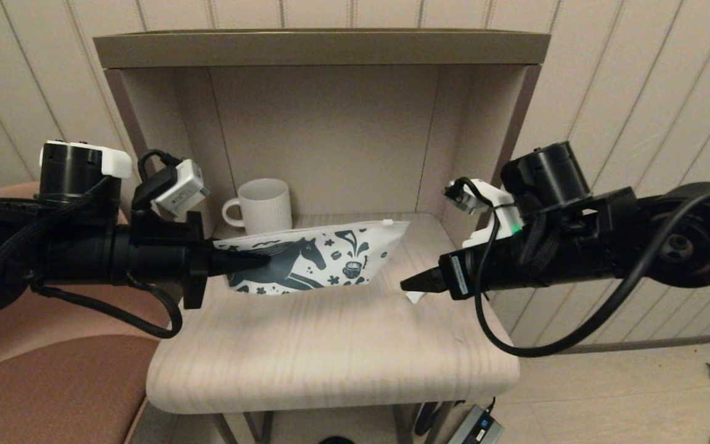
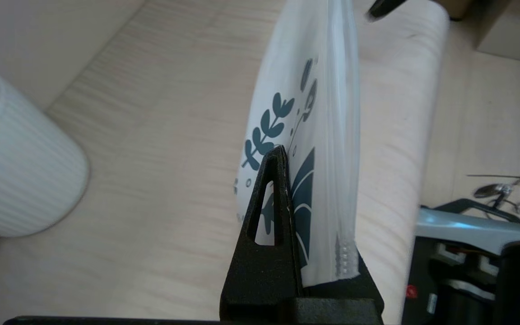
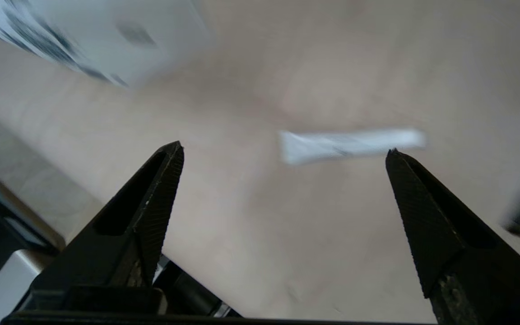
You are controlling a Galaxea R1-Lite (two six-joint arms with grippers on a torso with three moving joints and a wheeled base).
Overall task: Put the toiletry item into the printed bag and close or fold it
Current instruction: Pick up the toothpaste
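The printed bag [image 1: 324, 256] is held up above the wooden tabletop [image 1: 330, 351], horse print facing me. My left gripper [image 1: 256, 262] is shut on its left end; in the left wrist view the bag [image 2: 318, 113] is pinched between the jaws of the left gripper [image 2: 294, 162], with one finger hidden behind it. The toiletry item [image 1: 415, 298], a small white tube, lies flat on the table just under my right gripper [image 1: 407, 285]. In the right wrist view the right gripper [image 3: 282, 149] is open and empty, and the tube [image 3: 350, 143] lies just beyond its fingertips.
A white ribbed mug [image 1: 262, 206] stands behind the bag's left end, close to the left gripper. The table sits in a niche with side walls and a top shelf [image 1: 318, 46]. A pink chair [image 1: 53, 382] is at left. A power adapter [image 1: 478, 427] lies on the floor.
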